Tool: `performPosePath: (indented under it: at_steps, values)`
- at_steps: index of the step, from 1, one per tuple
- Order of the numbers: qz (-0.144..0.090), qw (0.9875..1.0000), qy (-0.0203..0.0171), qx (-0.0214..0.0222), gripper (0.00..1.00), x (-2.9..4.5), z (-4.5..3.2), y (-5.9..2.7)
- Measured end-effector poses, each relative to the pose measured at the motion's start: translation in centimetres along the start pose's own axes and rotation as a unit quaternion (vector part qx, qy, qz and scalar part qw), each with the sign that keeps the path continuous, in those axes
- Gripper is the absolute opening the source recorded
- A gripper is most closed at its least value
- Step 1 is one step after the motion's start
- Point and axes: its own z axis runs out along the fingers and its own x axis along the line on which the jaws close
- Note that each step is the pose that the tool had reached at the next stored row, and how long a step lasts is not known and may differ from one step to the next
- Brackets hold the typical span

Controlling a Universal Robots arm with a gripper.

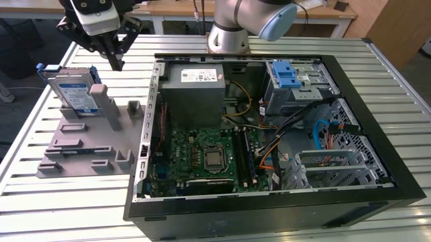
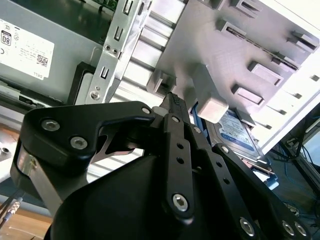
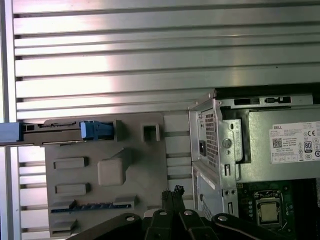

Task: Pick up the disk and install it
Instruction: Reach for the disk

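One flat rectangular silver disk, with a white-and-blue label and blue plastic rails, stands on edge in a slot of the grey plastic holder plate. This is at the upper left of the exterior view, outside the black open computer case and on the slatted metal table. Nothing grips the disk. The black gripper hangs above the holder, just right of the disk in that view and apart from it, its fingers drawn together on nothing.

I judge the task to be at its very start: the disk is not yet picked up, so both the lift and the installing are left. The metal drive cage with a blue latch sits in the upper right of the case, well apart from the disk.

The exterior view gives the whole layout — the disk's label face, the holder, the case and the cage together. The first wrist view looks down on the disk edge-on, a thin strip with a blue rail. It also shows the gripper above the holder plate beside the case wall, and the grey power-supply box with a white sticker. The second wrist view looks along the gripper and catches part of the disk's label face beyond a grey post of the holder.
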Motion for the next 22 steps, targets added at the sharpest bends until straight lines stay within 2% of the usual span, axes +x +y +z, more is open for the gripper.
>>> performPosePath:
  at_steps: [22]
  values:
    - [0.0,1.0,0.0,0.0,0.11,1.98,0.3,1.16]
